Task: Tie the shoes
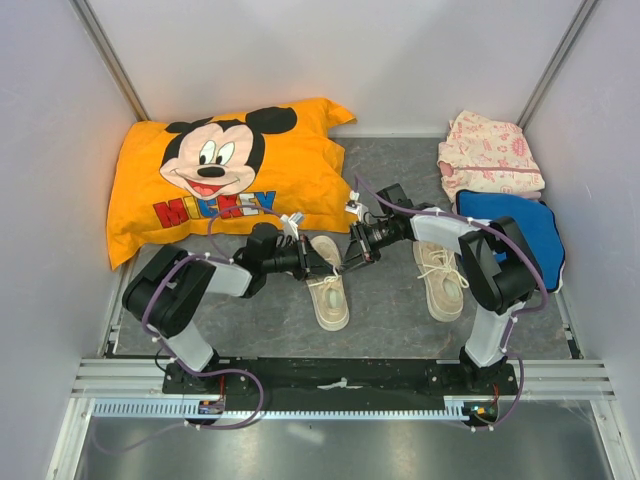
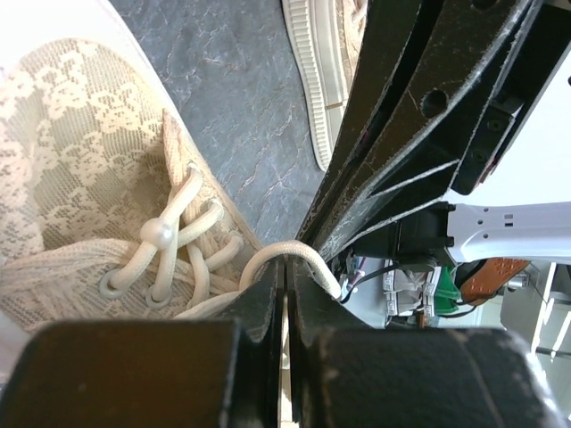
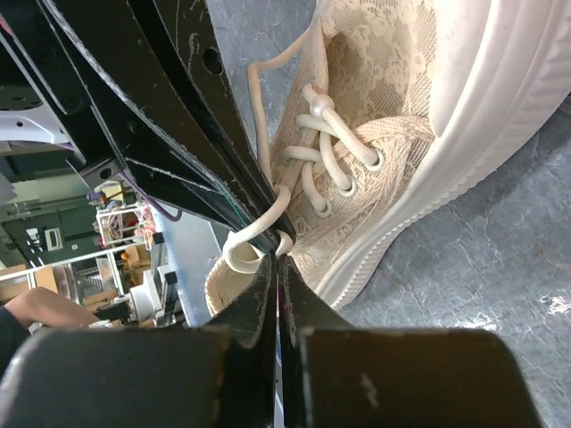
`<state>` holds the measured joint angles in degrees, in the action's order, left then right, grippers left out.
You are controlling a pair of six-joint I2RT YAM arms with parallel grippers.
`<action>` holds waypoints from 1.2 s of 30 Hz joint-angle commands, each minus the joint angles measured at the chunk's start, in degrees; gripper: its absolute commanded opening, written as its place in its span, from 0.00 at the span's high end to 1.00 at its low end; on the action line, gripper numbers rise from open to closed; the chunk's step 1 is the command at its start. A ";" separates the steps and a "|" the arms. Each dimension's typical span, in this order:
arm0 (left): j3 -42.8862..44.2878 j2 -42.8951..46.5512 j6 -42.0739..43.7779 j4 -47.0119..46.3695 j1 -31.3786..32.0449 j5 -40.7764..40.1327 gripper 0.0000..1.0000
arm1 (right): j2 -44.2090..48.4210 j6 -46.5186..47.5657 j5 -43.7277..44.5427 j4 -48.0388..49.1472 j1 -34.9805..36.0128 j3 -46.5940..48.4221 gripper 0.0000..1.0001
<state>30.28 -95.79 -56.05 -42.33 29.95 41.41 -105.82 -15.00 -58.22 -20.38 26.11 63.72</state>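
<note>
White lace (image 2: 268,253) sat clamped in the closed left gripper (image 2: 287,272) and right gripper (image 3: 278,266), over one shoe (image 1: 330,300). Uneven pulling could slip either thin hold or drag the shoe.

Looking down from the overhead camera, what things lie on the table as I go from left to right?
An orange Mickey pillow → shoe between the arms → second shoe → blue cushion.

Our left arm (image 1: 190,285) and right arm (image 1: 495,265) are black with pale grey links; purple cables (image 1: 150,295) loop along them, and our black fingers (image 2: 410,116) are scuffed white.
</note>
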 commanded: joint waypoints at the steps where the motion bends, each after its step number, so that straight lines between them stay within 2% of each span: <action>1: 3.11 0.68 2.35 -1.10 -0.07 2.36 0.91 | 1.14 0.33 -2.34 0.96 0.17 0.35 1.00; 6: 4.08 5.87 7.96 7.06 -2.18 7.10 0.75 | 3.25 3.66 1.17 -0.97 -0.27 1.58 1.00; 8: 4.69 9.02 11.04 14.61 -3.14 10.00 0.72 | 3.43 5.59 2.31 -3.43 -0.18 2.80 1.00; 13: 8.20 16.50 26.23 32.89 -6.05 12.55 0.67 | 2.99 10.52 4.77 -7.82 -0.18 5.00 1.00; 14: 9.26 17.47 31.56 40.14 -6.74 12.56 0.66 | 3.08 11.04 5.13 -8.27 -0.09 5.62 1.00; 19: 15.50 23.01 48.02 58.64 -10.96 11.25 0.64 | 3.34 14.56 7.41 -11.17 -0.09 7.55 1.00; 21: 19.52 23.28 62.32 67.32 -11.67 8.44 0.63 | 3.43 15.52 8.20 -12.39 -0.09 8.61 1.00; 22: 20.60 23.02 66.73 69.03 -11.67 4.51 0.62 | 3.51 17.19 8.73 -12.84 -0.09 8.96 1.00; 23: 21.48 22.84 74.43 70.18 -11.76 2.82 0.62 | 3.60 17.72 9.78 -13.28 -0.01 9.83 1.00; 25: 21.57 22.49 83.95 74.39 -11.76 0.09 0.62 | 3.78 18.69 11.19 -14.16 0.00 10.63 1.00; 26: 20.70 22.49 92.01 74.84 -11.67 -0.88 0.62 | 3.78 20.09 12.59 -14.68 0.08 11.76 1.00; 29: 17.63 22.23 103.64 73.45 -11.67 -4.84 0.61 | 3.43 22.29 14.97 -16.18 0.17 14.14 1.00; 32: 16.91 19.51 109.12 71.77 -11.76 -7.39 0.61 | 2.82 23.52 15.68 -17.67 0.43 16.16 1.00; 36: 20.77 12.31 110.19 72.82 -11.67 -7.84 0.60 | 2.64 24.23 17.25 -18.46 1.22 17.13 1.00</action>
<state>47.68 -77.87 43.38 29.02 18.24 36.14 -104.62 6.17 -43.31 -37.23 26.37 78.19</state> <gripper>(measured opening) 0.391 0.006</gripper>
